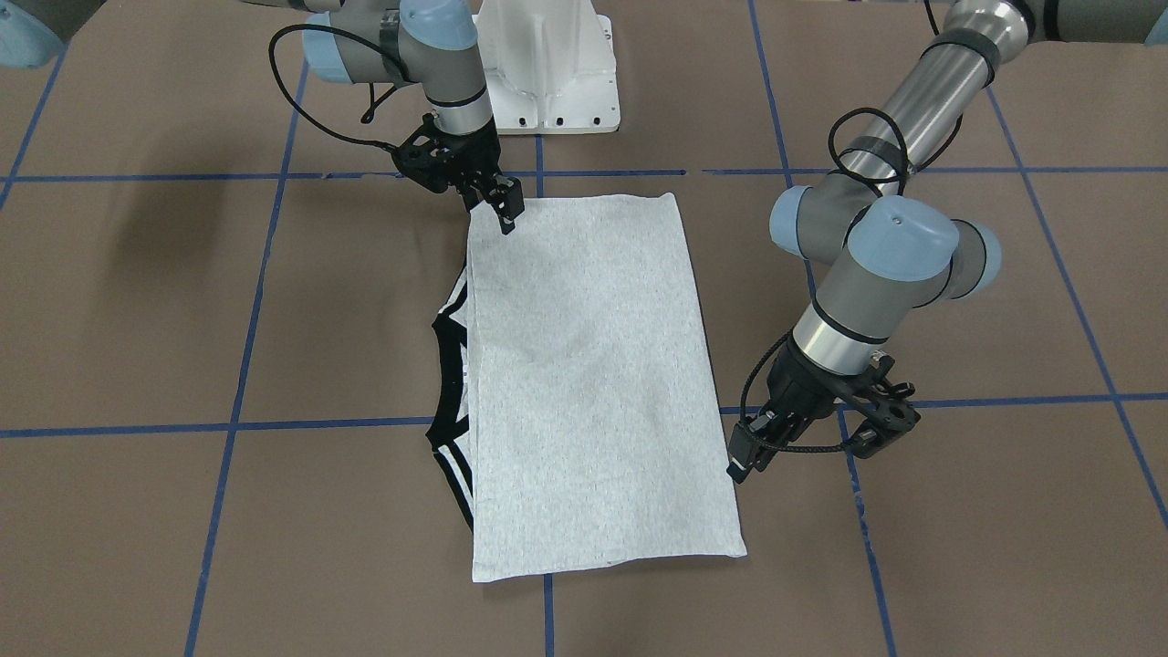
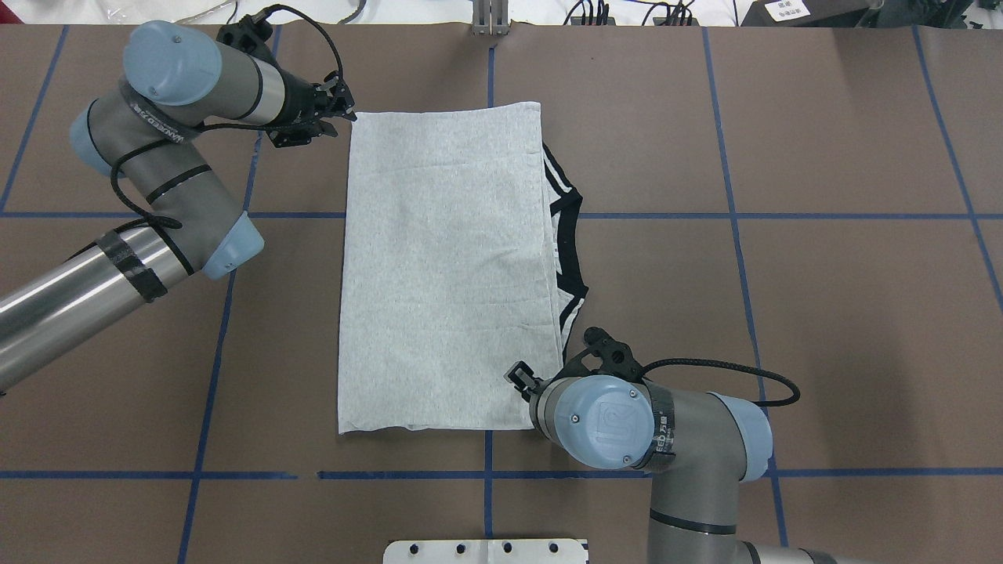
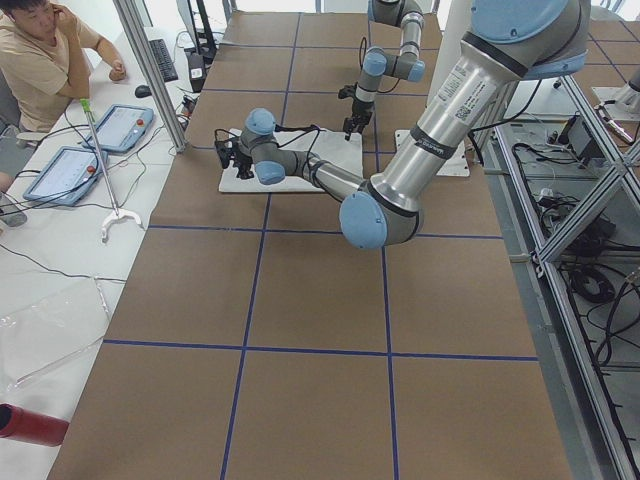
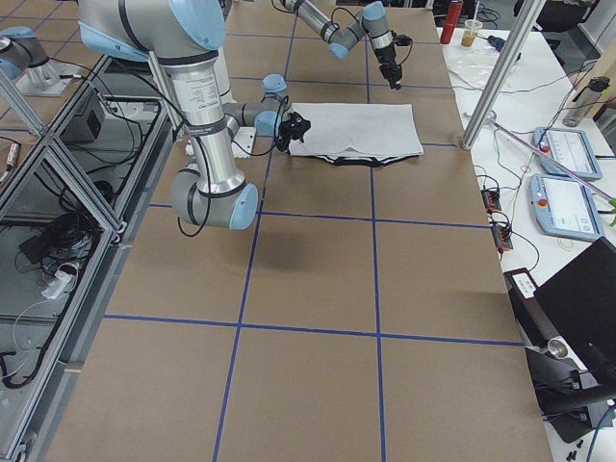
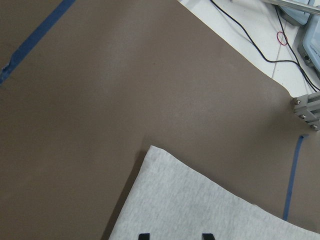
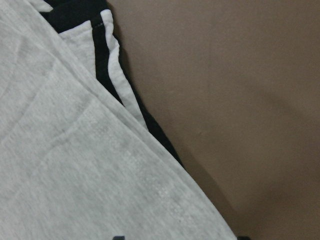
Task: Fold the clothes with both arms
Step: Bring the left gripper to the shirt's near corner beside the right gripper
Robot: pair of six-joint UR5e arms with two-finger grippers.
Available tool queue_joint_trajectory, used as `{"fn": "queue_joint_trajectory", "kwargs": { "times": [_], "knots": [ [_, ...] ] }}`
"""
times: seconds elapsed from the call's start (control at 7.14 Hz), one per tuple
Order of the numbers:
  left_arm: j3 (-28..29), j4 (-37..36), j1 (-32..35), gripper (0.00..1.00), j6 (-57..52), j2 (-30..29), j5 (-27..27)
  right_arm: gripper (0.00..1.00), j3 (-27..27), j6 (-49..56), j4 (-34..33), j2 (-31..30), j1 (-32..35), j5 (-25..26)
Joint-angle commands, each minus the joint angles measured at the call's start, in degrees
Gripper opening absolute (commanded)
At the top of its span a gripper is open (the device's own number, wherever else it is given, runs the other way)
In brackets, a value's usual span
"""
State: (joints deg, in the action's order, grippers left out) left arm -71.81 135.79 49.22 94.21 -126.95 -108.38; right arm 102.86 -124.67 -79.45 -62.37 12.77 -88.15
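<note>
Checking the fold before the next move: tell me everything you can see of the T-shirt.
The T-shirt is light heather-grey knit, folded into a tall rectangle lying flat on the brown table, plain side up, lightly creased. Black collar and stripes peek out along its edge on the robot's right. The left hand is at its far-left corner, the right hand at its near-right; contact unclear.

Silver arms (image 1: 944, 68), blue caps (image 1: 899, 239), black cables (image 2: 705, 361)
</note>
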Motion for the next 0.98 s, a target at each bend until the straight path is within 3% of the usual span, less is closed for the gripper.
{"fn": "queue_joint_trajectory", "kwargs": {
  "times": [0.0,0.14,0.28,0.7,0.84],
  "knots": [
    [-0.7,0.0,0.0,0.46,-0.3,0.8,0.0,0.23,0.0,-4.4,0.1,0.1,0.1,0.1],
    [-0.9,0.0,0.0,0.46,-0.3,0.9,0.0,0.06,0.0,-5.0,0.1,0.1,0.1,0.1],
    [-0.9,0.0,0.0,0.46,-0.3,1.0,0.1,0.00,0.0,-5.0,0.2,0.2,0.1,0.0],
    [-2.6,-0.1,0.0,0.46,0.1,1.9,0.0,0.00,0.5,-5.6,-0.1,1.5,1.7,-0.4],
    [-7.9,-0.2,-0.5,0.46,0.9,4.9,-0.2,0.00,0.8,-6.2,-0.1,1.5,1.9,-0.6]
  ]
}}
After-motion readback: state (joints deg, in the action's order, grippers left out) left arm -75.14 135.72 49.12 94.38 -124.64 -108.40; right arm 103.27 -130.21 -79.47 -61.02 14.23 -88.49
